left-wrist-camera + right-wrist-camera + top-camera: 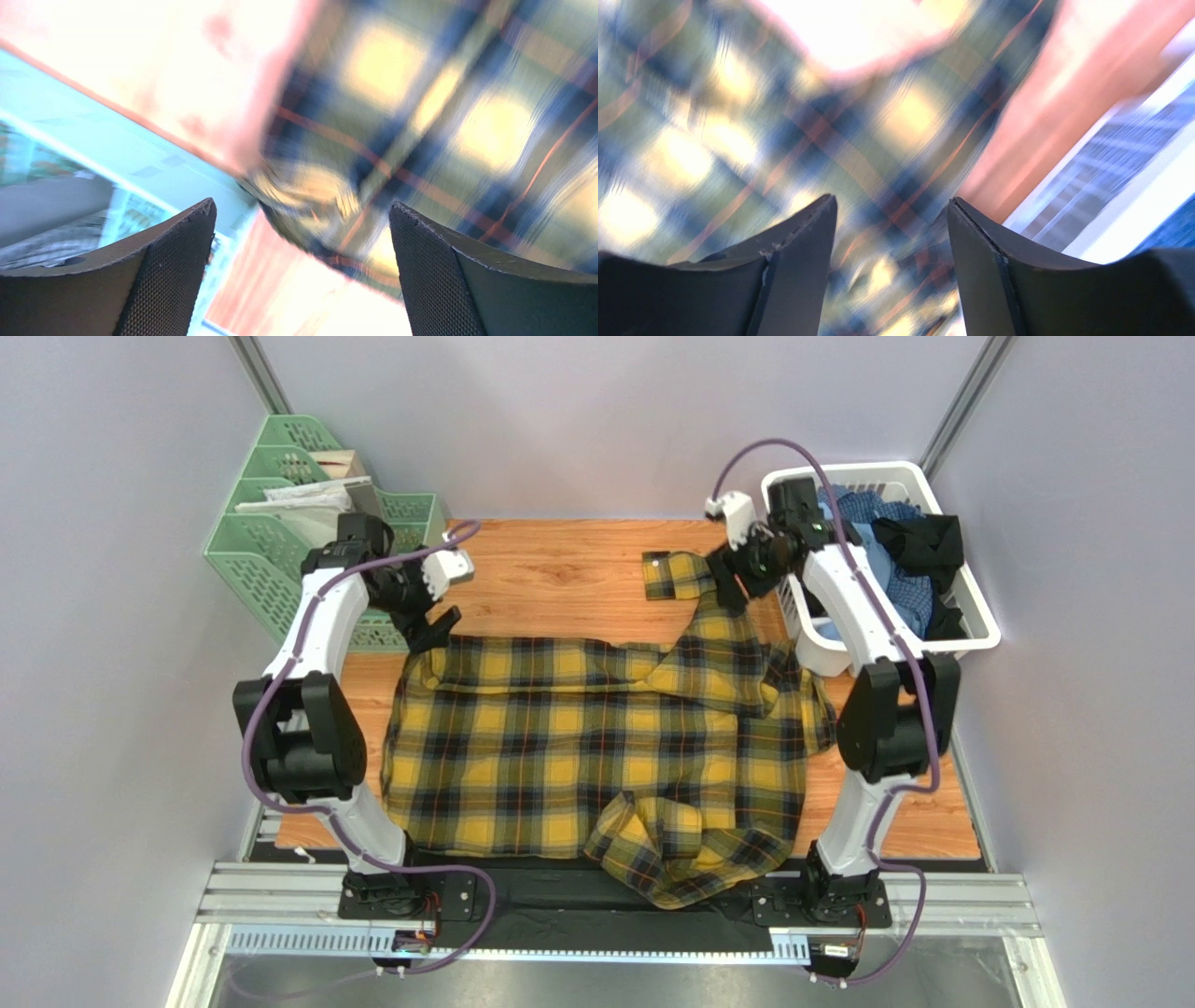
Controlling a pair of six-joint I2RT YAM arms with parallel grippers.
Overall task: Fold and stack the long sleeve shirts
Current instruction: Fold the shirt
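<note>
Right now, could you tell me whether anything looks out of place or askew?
Yes: the plaid flannel shirt is not lying flat. Its near sleeve is crumpled in a heap and spills over the near edge of the table.

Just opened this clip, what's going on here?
Two robot arms are working on a mustard and black plaid shirt spread across the wooden table, not yet folded. One sleeve reaches toward the far edge and the near right part is bunched. The left pincer sits at the shirt's far left corner, fingers apart. The right pincer is at the far sleeve, also apart, gripping nothing that shows. More shirts wait in the white basket.
</note>
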